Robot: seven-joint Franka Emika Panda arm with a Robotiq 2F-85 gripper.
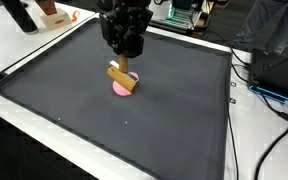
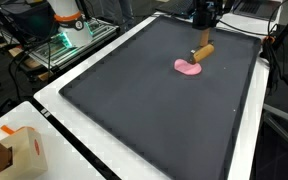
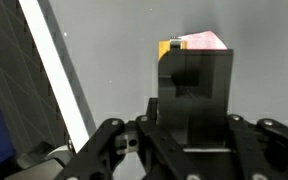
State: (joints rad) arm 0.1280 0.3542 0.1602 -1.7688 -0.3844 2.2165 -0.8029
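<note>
While the gripper hangs over the dark mat, I cannot tell if it is spread. At its 6 o'clock, 1 wooden roller touches a pink piece.

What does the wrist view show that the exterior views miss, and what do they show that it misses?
Only the wrist view: the gripper up close, its dark body hiding most of the wooden roller and pink object. Only the exterior views: the whole dark mat, the roller's tilt and, in an exterior view, a cardboard box. Both: roller, pink object, mat, white table edge.
</note>
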